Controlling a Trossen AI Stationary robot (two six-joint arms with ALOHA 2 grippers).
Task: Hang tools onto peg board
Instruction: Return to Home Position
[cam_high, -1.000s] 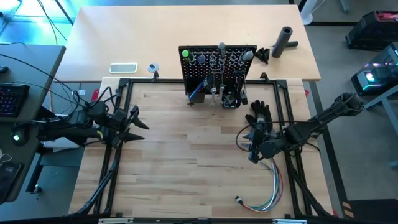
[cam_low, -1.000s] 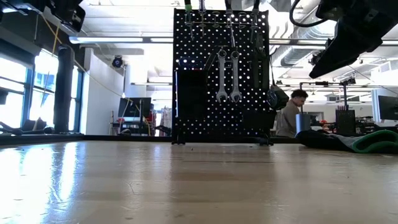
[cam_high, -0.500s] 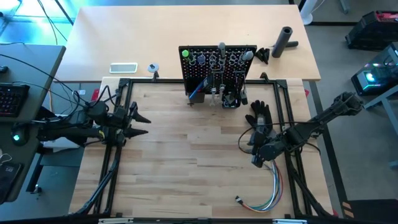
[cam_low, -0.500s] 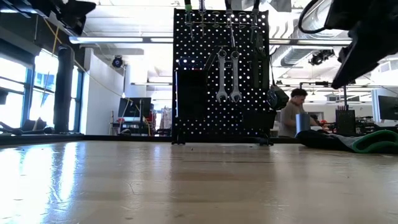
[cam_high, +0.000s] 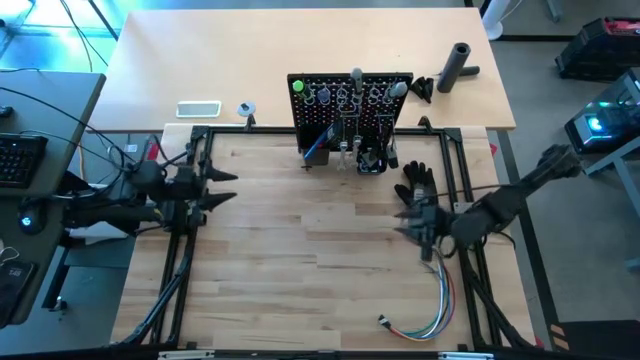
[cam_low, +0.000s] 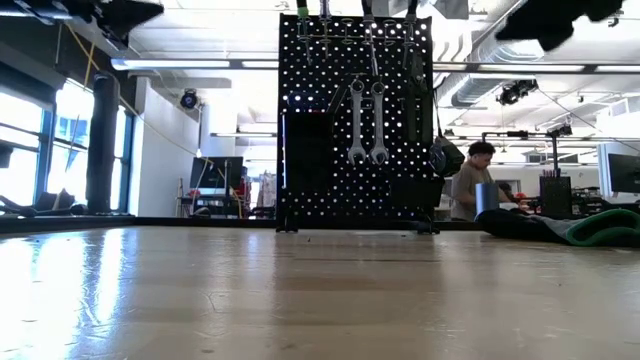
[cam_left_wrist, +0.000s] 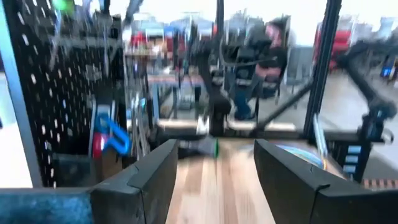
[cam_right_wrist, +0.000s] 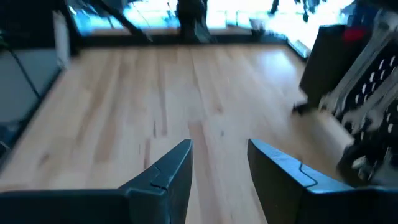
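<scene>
While left pincer (cam_left_wrist: 216, 147) and right pincer (cam_right_wrist: 219, 144) gape empty, wrenches (cam_low: 366, 121) hang vertical on upright peg board (cam_low: 302, 80).

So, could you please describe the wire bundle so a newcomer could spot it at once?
On the wooden table, look at the corner on the side of the right arm, away from the peg board. The wire bundle lies flat there. Unlike the black glove nearby, it is a thin curve of multicoloured strands.

Light wooden table (cam_high: 300, 262), peg board (cam_high: 310, 110) upright at far edge, black glove (cam_high: 417, 183), coloured wire bundle (cam_high: 432, 312)
</scene>
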